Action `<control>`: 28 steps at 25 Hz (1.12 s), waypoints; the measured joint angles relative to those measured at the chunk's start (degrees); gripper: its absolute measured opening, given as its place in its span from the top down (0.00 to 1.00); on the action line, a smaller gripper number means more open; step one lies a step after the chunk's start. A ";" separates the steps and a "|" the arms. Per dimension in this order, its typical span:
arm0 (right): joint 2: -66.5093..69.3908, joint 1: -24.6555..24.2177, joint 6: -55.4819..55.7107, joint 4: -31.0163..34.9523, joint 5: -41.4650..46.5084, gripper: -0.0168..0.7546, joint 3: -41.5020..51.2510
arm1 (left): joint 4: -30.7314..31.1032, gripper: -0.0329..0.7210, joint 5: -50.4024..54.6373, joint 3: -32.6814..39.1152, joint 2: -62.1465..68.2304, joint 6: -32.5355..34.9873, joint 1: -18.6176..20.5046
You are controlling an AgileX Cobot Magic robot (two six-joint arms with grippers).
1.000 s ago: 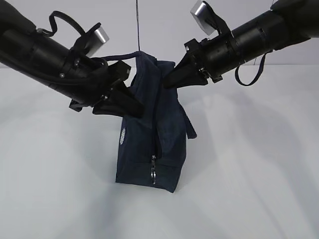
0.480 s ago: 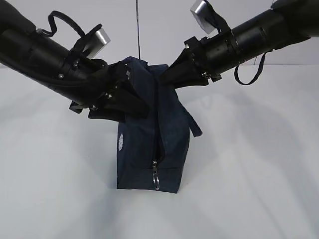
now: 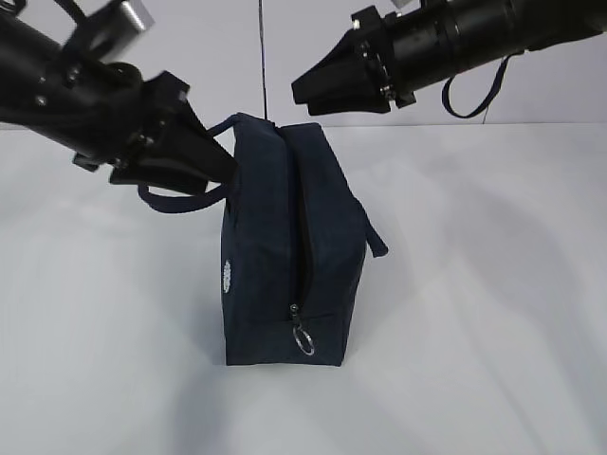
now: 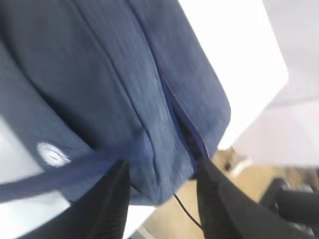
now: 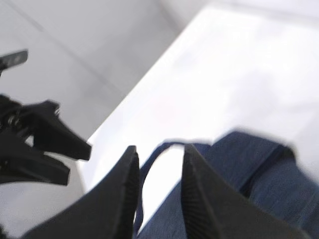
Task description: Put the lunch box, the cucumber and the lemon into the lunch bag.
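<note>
**Lunch bag stands unzipped on the surface, both tools apart from it**

The lunch bag [image 3: 289, 251] stands upright on the white surface [image 3: 493, 313], about midway between its left and right edges. Its zipper runs over the top and down the near end, where the silver ring pull [image 3: 303, 338] hangs low, close to the bottom. A small round white logo [image 3: 227, 276] sits on the bag's left side; its writing is too small and blurred to read in the exterior view and in the left wrist view alike. One loop handle [image 3: 180, 190] hangs out to the left of the bag, the other [image 3: 373, 230] droops down the right side.

The left tool [image 3: 204, 156] is just beside the bag's upper left edge, above the left handle. The left wrist view shows its fingers [image 4: 112, 201] parted, with navy fabric and the handle strap behind them and nothing pinched between.

The right tool [image 3: 308, 90] hangs above the bag's top, clear of it. Its fingers [image 5: 119, 199] are spread and hold nothing; the right wrist view shows the bag and a handle loop below them.

The lunch box, cucumber and lemon are not visible.
</note>
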 joint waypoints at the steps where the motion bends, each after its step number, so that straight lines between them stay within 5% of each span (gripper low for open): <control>1: -0.09 0.00 0.00 0.04 0.00 0.63 -1.25 | 0.33 0.55 -0.24 0.00 -1.15 0.00 1.11; 6: -2.61 0.00 -0.34 0.38 -3.23 0.68 -5.41 | 4.22 0.55 -3.59 0.00 -7.41 0.00 4.91; 14: -17.37 -0.04 -5.67 -0.64 -17.63 0.71 -6.60 | 13.25 0.60 -7.62 0.00 -14.88 0.00 5.32; 20: -30.46 -0.04 -6.47 -10.65 -20.90 0.73 -6.64 | 13.59 0.60 -8.42 0.00 -16.43 0.00 5.32; 28: -43.75 -0.04 -6.73 -21.79 -15.15 0.97 -0.90 | 13.48 0.60 -8.54 0.00 -16.84 0.00 5.32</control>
